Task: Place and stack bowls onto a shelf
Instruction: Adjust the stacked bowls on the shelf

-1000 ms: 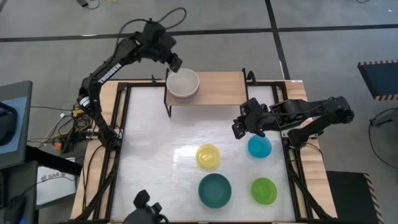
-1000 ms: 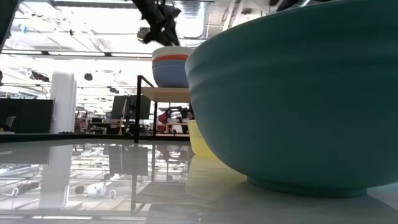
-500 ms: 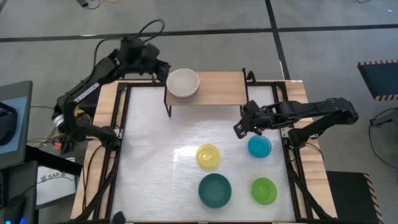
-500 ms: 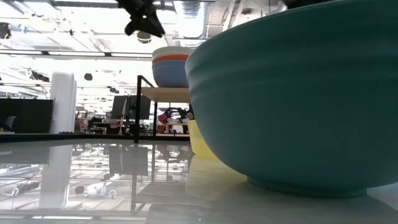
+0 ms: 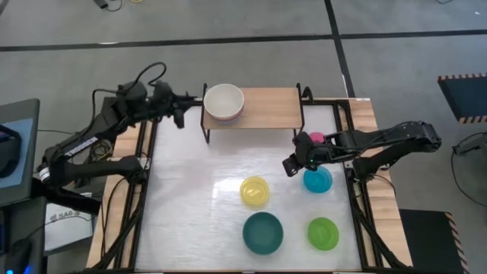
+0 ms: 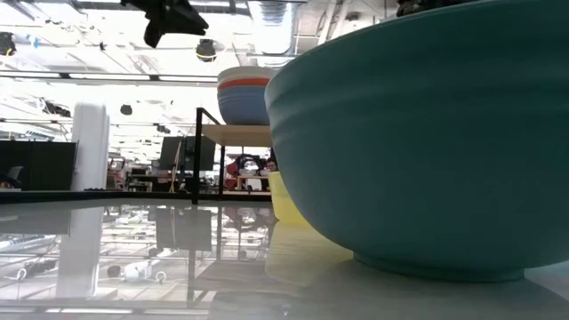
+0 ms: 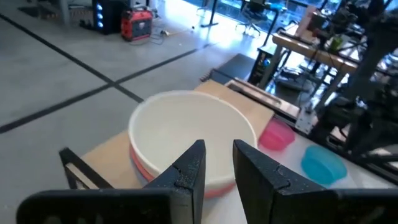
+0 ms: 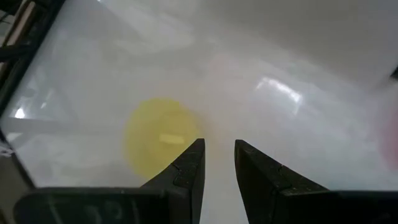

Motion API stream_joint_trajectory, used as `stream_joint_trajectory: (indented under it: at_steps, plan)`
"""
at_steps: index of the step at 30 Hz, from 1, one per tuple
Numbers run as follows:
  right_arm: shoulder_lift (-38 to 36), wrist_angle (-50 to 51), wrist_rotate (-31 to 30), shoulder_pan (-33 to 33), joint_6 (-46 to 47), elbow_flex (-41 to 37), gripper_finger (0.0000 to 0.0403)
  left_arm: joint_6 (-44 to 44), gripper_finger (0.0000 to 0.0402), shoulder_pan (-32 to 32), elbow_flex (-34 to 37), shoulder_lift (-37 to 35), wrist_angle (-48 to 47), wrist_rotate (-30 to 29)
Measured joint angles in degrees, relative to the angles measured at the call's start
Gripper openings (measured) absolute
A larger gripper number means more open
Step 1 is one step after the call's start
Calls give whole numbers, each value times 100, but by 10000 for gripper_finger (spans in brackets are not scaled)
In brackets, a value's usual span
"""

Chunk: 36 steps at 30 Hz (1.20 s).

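Observation:
On the shelf (image 5: 262, 108) at the table's far side stands a nested stack with a white bowl (image 5: 224, 101) on top. A red rim (image 7: 147, 169) shows under it and a slate blue bowl (image 6: 240, 108) at the bottom. My left gripper (image 5: 179, 116) hovers left of the shelf, open by a narrow gap, empty, pointing at the stack (image 7: 193, 134). My right gripper (image 5: 291, 164) hangs over the table between the pink bowl (image 5: 316, 138) and the yellow bowl (image 5: 255, 191), narrowly open and empty. Cyan (image 5: 317, 180), dark teal (image 5: 262, 231) and lime green (image 5: 323, 233) bowls rest on the table.
Black frame rails (image 5: 148, 175) run along the table's left and right sides. In the low view the teal bowl (image 6: 418, 151) fills the right half and hides most of what is behind it. The shelf's right half (image 5: 278, 106) is bare wood.
My left gripper has drawn back from the white bowl on the shelf toward the table's left edge, rising a little. The stack stays where it was. My right gripper has sunk a little toward the table, and the pink bowl now shows beside its arm.

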State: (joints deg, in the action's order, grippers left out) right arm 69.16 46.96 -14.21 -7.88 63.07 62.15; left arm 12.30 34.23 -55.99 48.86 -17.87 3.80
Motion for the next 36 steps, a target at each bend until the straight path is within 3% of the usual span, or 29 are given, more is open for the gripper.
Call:
stream_joint_trajectory:
  at_steps: [8,19,30,36]
  plan:
    - [-294,-377,84,23,211,1,118,107,66,-445,394,-90,390,-222]
    - [-605,1408,-202,96,629,0,155,150,66,-1117,570,383,873,-352]
    - [-295,1223,-243,427,517,0,173,172,66,-1710,570,440,730,-1028]
    - [-100,1138,357,127,422,-2,166,132,66,-2003,570,640,326,-1032]
